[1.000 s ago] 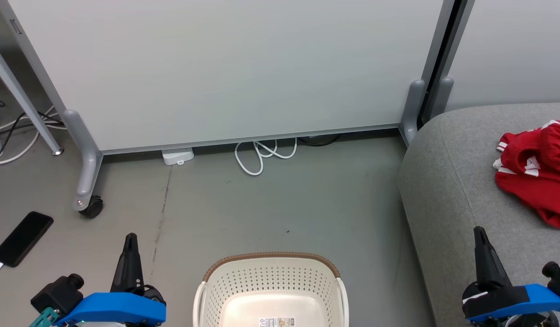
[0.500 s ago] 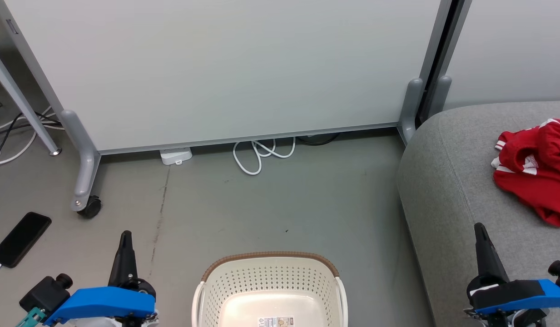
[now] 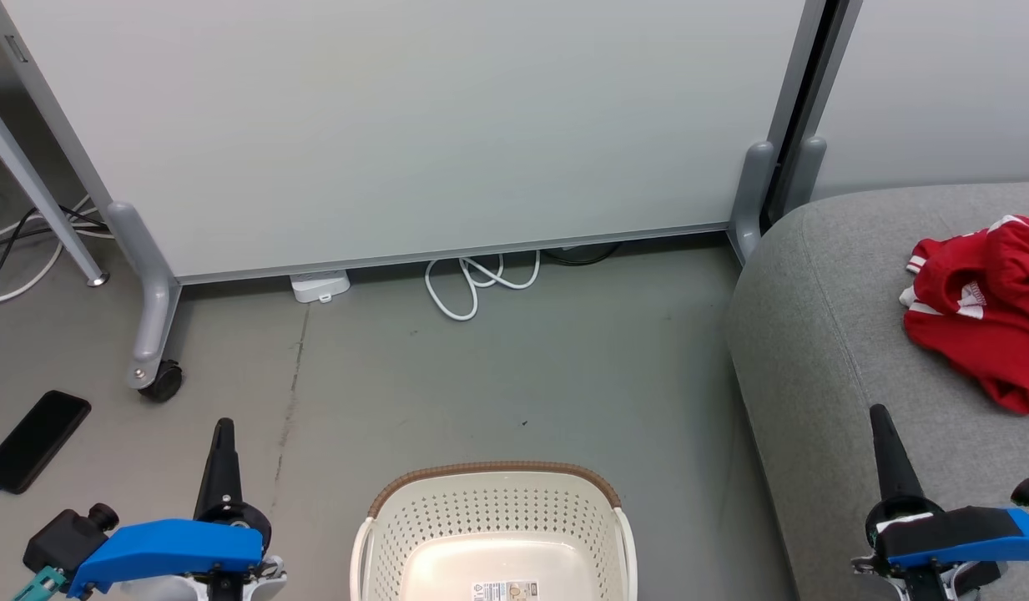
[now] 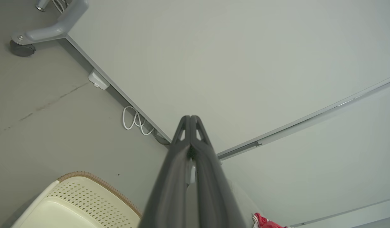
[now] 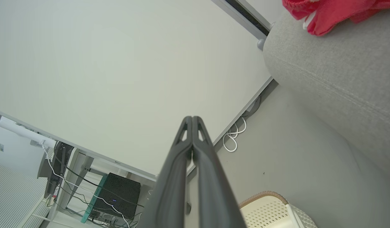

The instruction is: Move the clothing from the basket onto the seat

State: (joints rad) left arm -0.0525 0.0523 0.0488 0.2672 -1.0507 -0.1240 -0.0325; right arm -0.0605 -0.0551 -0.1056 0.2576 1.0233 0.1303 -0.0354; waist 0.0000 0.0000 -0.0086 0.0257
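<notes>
Moved since a second back: both arms had turned a bit in the head view, and the left end effector (image 3: 223, 434) drifted out to the left too. The whole picture nudged slightly, so some of that was just the head shifting.
Left end effector: fingers pressed together, holding nothing, hanging over the floor left of the basket (image 3: 497, 477).
Right end effector (image 3: 880, 421): same deal, pinched closed and empty, over the front edge of the seat (image 3: 814, 334).
Clothing (image 3: 977, 330): red heap lay on the seat, well apart from the basket, partly cut off at the right edge.
Basket: what showed of its bottom was bare, but the near half was out of frame.
Risk 1: something could've been left in that hidden half, so calling it done looked premature to me.
Risk 2: a careless swing of the right arm might snag the heap and drag it toward the seat's edge.
Risk 3: phone (image 3: 34, 441) and its lead lay on the floor by the left arm, so a wheel turn that way could run over them.
</notes>
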